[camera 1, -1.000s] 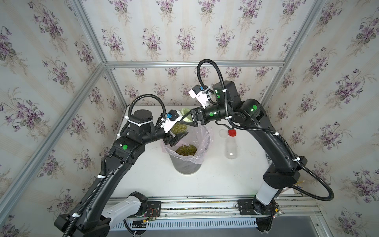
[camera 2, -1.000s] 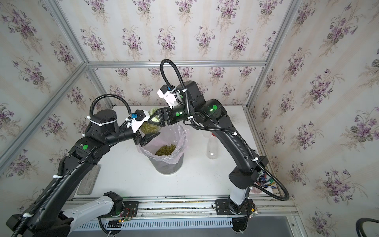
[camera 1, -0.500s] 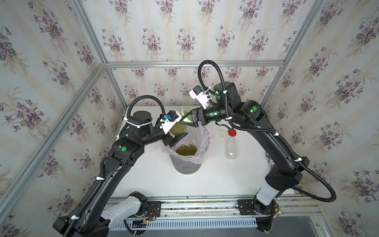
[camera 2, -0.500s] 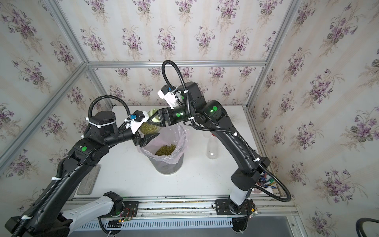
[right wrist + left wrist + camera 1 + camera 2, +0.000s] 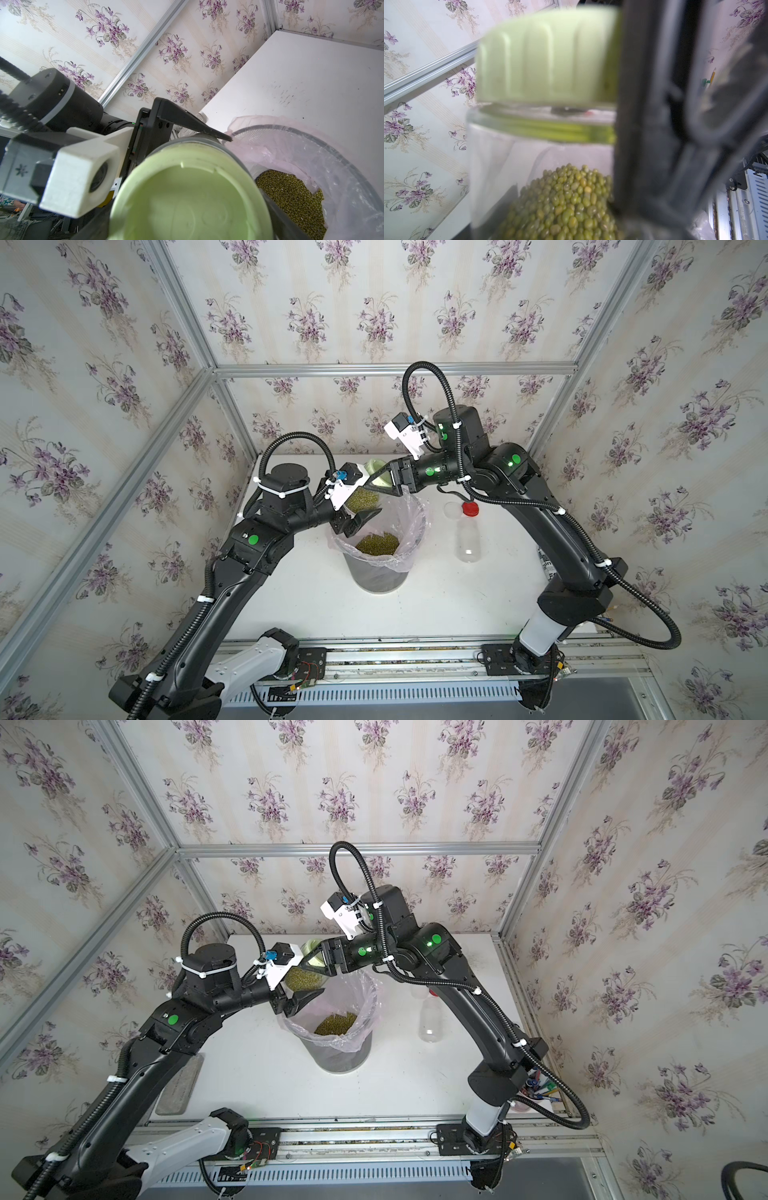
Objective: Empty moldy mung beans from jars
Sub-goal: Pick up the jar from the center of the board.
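Bench [image 5: 457, 593] of white board carries a grey bin [image 5: 376, 576] with a pinkish liner [image 5: 411, 522], and a heap of mung beans [image 5: 377, 543] lies at its bottom. Above the bin's far rim the left gripper [image 5: 360, 502] has its fingers [image 5: 193, 124] spread wide and pressed against the sides of a clear jar [image 5: 362, 498], which hangs tilted and partly filled with more of the beans. From the opposite side the right gripper [image 5: 377, 478] has its fingers [image 5: 643, 124] equally wide and clamped on the pale green lid [image 5: 187, 197]. In the left wrist view a thin gap seems to show between the lid and the jar's threaded neck. An empty jar [image 5: 467, 539] lies on its side to the right of the bin, with a red lid [image 5: 470, 509] and a white lid [image 5: 451, 509] just beyond it. Set against a second ago, both arms, the jar and the lid sit in practically the same places.
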